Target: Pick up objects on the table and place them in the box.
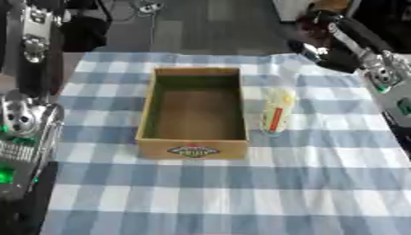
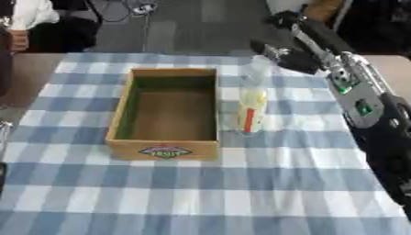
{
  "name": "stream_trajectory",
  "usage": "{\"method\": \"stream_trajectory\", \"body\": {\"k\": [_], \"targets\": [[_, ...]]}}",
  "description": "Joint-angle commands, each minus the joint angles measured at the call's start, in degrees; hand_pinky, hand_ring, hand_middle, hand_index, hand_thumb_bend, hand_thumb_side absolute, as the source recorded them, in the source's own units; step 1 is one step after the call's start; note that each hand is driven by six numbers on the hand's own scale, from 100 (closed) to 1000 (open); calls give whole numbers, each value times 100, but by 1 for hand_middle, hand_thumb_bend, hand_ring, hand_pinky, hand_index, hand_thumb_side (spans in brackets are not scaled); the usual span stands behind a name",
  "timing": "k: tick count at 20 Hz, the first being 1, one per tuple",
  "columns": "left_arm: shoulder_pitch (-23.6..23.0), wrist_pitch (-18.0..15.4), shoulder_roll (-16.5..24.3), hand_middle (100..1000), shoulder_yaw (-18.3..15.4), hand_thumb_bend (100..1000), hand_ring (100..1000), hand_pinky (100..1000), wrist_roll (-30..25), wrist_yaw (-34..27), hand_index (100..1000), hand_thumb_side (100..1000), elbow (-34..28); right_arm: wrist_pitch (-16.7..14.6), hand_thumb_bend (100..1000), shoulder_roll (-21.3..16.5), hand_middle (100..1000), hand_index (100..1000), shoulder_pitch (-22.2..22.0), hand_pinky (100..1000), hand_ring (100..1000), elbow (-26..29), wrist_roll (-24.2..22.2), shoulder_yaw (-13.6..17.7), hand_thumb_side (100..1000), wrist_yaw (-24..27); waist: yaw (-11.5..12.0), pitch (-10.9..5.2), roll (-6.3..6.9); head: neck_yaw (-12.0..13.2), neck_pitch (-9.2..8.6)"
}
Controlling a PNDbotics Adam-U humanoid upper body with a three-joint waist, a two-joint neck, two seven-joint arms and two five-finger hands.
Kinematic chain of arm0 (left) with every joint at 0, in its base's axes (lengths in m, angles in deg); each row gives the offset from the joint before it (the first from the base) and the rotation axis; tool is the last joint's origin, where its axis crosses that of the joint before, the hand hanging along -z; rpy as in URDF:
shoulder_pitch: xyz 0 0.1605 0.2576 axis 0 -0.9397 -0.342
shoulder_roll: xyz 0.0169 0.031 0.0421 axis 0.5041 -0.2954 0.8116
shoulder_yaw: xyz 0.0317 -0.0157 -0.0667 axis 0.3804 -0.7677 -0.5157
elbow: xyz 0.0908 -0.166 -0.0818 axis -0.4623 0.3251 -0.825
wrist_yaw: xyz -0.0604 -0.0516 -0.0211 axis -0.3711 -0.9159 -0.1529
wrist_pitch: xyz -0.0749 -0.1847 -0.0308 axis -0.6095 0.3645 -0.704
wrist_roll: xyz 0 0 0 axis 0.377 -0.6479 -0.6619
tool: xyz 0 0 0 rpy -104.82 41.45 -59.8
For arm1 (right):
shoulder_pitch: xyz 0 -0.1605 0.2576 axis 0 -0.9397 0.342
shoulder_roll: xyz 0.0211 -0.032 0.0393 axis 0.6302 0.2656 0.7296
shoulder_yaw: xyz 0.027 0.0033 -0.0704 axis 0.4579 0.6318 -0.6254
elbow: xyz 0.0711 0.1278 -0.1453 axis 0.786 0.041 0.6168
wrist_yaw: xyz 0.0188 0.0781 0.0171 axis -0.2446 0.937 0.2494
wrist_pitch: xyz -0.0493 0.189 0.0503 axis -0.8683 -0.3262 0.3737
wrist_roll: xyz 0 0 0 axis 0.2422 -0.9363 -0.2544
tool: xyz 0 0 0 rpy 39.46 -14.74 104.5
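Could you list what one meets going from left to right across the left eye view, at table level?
Left arm → cardboard box → clear bottle with a yellow and red label → right arm.

One open, rectangular brown cardboard box with a label on its near wall — nothing shows inside it. One clear plastic bottle with a yellow and red label, standing just beside the box, nearer than the right hand and a little to its left. One blue-and-white checked cloth covering the surface. Two robot arms — the right one ends in that dark hand at the far side; of the left, the arm and hand show.
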Motion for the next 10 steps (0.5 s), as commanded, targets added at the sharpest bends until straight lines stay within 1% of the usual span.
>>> {"method": "stream_trajectory", "body": {"k": [1, 10], "targets": [[58, -1, 116, 901, 7, 614, 789, 934, -8, -9, 973, 896, -71, -25, 557, -29, 856, 900, 204, 881, 844, -33, 12, 56, 1000, -12, 8, -80, -10, 18, -75], [65, 1, 112, 902, 9, 614, 790, 935, -9, -14, 973, 897, -79, -62, 555, 71, 856, 901, 247, 878, 842, -290, 26, 72, 1000, 15, 19, -71, -8, 22, -101]]}}
